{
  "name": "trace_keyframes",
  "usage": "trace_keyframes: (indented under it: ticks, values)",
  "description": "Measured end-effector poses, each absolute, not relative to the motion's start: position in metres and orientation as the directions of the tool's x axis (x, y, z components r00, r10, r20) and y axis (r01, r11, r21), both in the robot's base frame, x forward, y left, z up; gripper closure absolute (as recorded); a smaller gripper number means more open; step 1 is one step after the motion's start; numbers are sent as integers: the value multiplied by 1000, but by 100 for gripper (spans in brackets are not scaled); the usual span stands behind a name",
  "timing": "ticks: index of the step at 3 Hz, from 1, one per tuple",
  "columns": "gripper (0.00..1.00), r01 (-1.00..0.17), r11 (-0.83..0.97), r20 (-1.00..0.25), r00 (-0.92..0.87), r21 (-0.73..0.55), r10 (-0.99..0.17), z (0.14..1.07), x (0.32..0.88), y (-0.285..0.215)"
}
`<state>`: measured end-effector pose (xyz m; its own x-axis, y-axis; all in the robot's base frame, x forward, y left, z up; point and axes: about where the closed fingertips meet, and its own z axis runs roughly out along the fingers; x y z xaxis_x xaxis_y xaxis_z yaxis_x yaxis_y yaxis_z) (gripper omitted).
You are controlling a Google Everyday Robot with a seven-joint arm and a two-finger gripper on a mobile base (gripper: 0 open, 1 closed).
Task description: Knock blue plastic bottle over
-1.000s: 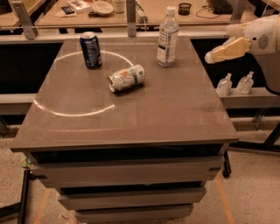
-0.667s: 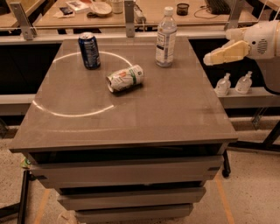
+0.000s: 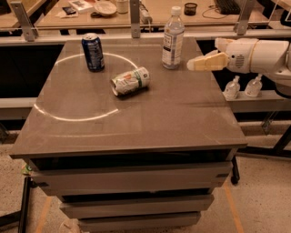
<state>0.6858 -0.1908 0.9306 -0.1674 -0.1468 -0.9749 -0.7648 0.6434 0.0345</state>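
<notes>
Across most of the view, a broad grey-brown square tabletop (image 3: pixel 136 118), set on a stack of grey drawer fronts (image 3: pixel 132 182); behind it, a pale wooden workbench (image 3: pixel 154 16) strewn with small items, too cluttered to name in full; traced over the left half of the tabletop, a thin bright arc of white light (image 3: pixel 75 118).

Reaching in from the right edge, a white robot arm (image 3: pixel 266 55) held level above the tabletop's right rim; at its tip, the beige pincer (image 3: pixel 200 63), pointed left toward the bottle at about label height, just beside it and apart from it by a narrow gap; whether spread or pressed together, impossible to tell; nothing seen in its grip.

Upright near the back right of the tabletop, the tall clear plastic water bottle with white cap and white-and-blue label (image 3: pixel 173 38), the tallest thing there; at the back left, well apart from it, a dark blue soda can (image 3: pixel 93 52), also upright; between the two and nearer the front, a green-and-white drinks can (image 3: pixel 130 81) lying on its side, touching neither.

On a lower shelf off to the right, under the arm, two small clear pump bottles (image 3: pixel 233 88) side by side; on the workbench, a small pale bowl (image 3: pixel 105 7).
</notes>
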Motion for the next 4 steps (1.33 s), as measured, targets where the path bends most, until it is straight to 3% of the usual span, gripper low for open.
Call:
trace_keyframes:
  ticks: [2,4]
  values:
    - [0,-797,603,-983,-91,-26,-162,917,734,-137]
    - [0,-766,643,-987,-113,15,-111,903,773,-123]
